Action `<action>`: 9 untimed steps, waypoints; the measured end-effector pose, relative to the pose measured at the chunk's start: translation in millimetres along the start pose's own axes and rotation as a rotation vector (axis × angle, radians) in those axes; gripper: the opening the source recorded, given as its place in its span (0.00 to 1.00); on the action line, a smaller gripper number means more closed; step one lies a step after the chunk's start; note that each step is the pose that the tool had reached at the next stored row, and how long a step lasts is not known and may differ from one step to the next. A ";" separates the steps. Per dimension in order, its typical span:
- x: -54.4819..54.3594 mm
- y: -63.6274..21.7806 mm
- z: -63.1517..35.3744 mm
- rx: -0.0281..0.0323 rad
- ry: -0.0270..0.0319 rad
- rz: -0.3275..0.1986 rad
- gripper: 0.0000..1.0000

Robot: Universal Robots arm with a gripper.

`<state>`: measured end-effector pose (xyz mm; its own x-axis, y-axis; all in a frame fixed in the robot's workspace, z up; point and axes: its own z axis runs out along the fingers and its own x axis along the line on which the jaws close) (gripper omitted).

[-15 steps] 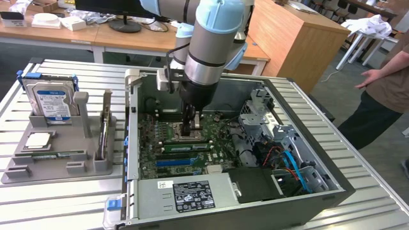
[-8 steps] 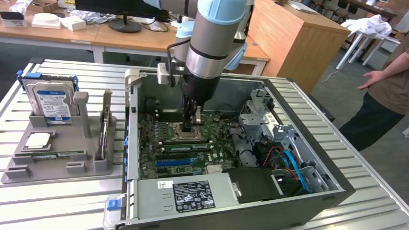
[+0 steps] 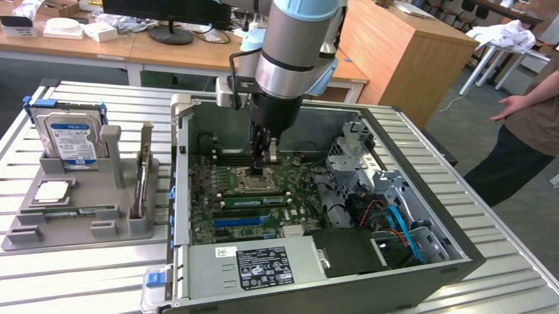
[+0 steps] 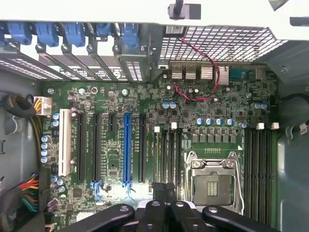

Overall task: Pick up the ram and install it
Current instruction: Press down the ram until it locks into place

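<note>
Pressed fully together at the fingers, with nothing plainly pinched between them; cannot tell whether the dark shape just ahead of the tips is a held part or a bit of the board. Hovers as a closed gripper low inside the open computer case, just over the motherboard, between the processor socket and the memory slots beside it. Holds a green memory stick, one of those slots, seen from the exterior. Farther out, on the exterior view's left, stands a ram upright on its edge in the grey holder on the table, near the hard drive and well apart from the gripper. Judged from that: one stick visible in a slot, install not finished.
</note>
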<state>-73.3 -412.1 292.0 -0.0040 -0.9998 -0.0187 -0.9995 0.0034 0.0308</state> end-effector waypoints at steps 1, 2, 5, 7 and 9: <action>0.0 0.0 -1.4 0.0000 0.0001 0.000 0.10; 0.0 0.1 -2.8 0.0001 0.0000 0.000 0.10; -0.1 0.2 -6.5 0.0000 0.0000 0.000 0.10; -0.2 0.3 -9.0 0.0000 0.0001 0.000 0.10; -0.2 0.3 -11.2 0.0000 0.0000 0.000 0.10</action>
<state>-73.3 -412.1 303.2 -0.0040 -0.9998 -0.0188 -0.9995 0.0034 0.0308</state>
